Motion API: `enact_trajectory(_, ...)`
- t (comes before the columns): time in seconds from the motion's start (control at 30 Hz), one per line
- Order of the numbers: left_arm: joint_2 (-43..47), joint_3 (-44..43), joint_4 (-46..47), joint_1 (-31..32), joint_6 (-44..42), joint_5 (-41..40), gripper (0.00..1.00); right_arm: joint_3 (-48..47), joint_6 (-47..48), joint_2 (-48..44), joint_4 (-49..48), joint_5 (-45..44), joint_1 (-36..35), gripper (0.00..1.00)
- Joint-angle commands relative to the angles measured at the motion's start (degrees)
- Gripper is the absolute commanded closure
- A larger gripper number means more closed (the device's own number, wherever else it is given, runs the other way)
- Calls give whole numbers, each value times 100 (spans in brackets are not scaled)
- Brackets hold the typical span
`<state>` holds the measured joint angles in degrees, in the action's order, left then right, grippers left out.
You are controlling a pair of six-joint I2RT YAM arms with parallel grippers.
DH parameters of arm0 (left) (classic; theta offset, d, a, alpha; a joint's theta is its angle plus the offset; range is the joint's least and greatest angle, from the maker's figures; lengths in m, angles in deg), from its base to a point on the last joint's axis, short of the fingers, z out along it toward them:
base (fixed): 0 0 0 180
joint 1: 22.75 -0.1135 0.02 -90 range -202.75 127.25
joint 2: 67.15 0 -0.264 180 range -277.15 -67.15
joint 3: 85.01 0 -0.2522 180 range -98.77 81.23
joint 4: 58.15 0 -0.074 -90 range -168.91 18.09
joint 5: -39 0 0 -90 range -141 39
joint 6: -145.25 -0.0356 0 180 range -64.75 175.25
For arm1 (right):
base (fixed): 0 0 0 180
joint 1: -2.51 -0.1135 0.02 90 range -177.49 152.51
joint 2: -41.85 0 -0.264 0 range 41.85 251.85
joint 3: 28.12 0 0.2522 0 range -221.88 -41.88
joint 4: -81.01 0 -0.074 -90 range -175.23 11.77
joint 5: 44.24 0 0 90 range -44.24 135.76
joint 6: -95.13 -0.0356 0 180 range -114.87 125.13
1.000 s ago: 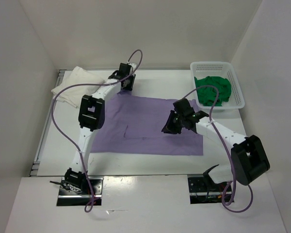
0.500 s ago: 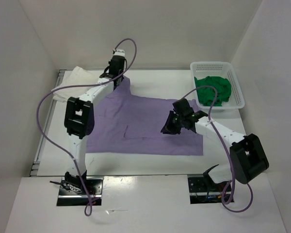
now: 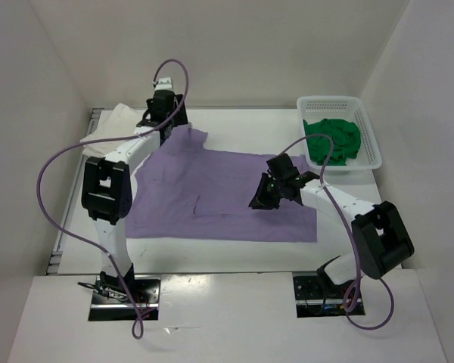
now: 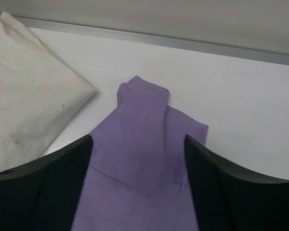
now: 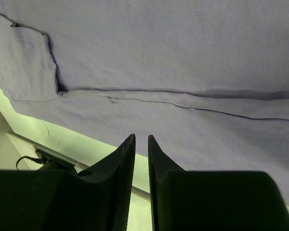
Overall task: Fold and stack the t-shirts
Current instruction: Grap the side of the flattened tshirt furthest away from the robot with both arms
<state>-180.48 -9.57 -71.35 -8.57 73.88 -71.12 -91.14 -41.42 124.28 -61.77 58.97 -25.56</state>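
The lavender t-shirt (image 3: 219, 200) lies spread flat in the middle of the table. Its back left sleeve (image 4: 142, 110) is drawn out toward the rear. My left gripper (image 3: 169, 128) hovers over that sleeve, open wide (image 4: 138, 139), with cloth below the jaws and nothing gripped. My right gripper (image 3: 257, 203) sits low over the shirt's right half (image 5: 183, 57). Its fingers (image 5: 141, 137) stand only a sliver apart, with nothing between them. The white t-shirt (image 3: 110, 125) lies folded at the back left (image 4: 24, 110). The green t-shirt (image 3: 334, 140) is bunched in the basket.
A white perforated basket (image 3: 329, 99) stands at the back right, against the right wall. Walls close in the table at the back and on both sides. A metal rail (image 3: 68, 219) runs along the table's left edge. Purple cables loop above both arms.
My left gripper moved back and to the left, pulling the lavender shirt's sleeve out with it. It then let go and opened wide. The right arm barely moved.
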Motion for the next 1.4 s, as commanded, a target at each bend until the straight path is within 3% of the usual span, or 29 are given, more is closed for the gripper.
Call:
enact_trajectory(0.0, -563, -972, -195, -468, 193, 691, 22, -278, 119, 106, -219, 120, 30, 78)
enact_trajectory(0.07, -881, -1368, -362, -529, 80, 877, 34, -278, 119, 106, -106, 120, 30, 78)
enact_trajectory(0.13, -1618, -2428, -730, -530, -184, 1036, 44, -278, 119, 106, -27, -54, 30, 83)
enact_trajectory(0.17, -2047, -3173, -1698, -530, -272, 1115, 44, -278, 119, 106, -26, -56, 30, 87)
enact_trajectory(0.2, -3061, -4059, -2247, -530, -351, 1255, 44, -278, 171, 106, 52, -125, 30, 89)
enact_trajectory(0.23, -3454, -5443, -2644, -530, -282, 1343, 44, -330, 172, 106, 114, -126, 30, 89)
enact_trajectory(0.33, -4370, -6578, -3341, -705, 298, 1721, 39, -330, 172, 106, 167, -126, 30, 89)
enact_trajectory(0.5, -4486, -6686, -3106, -653, 500, 2012, 39, -330, 119, 106, 220, -126, 30, 88)
enact_trajectory(0.67, -4347, -6749, -3431, -653, 659, 1696, 36, -207, 67, 45, 167, -126, 30, 85)
enact_trajectory(0.87, -3556, -5783, -2816, -706, 712, 1625, 30, -207, 67, 97, 62, -73, 30, 82)
enact_trajectory(1.07, -2633, -4571, -2315, -1144, 958, 2732, 26, -260, 119, 45, 62, -73, 30, 79)
enact_trajectory(1.17, -2403, -4096, -2218, -1145, 774, 2488, 25, -155, 119, -174, 10, -73, 82, 79)
enact_trajectory(1.37, -2632, -4164, -2595, -1092, 448, 2117, 25, -102, 295, -228, 35, -20, 136, 79)
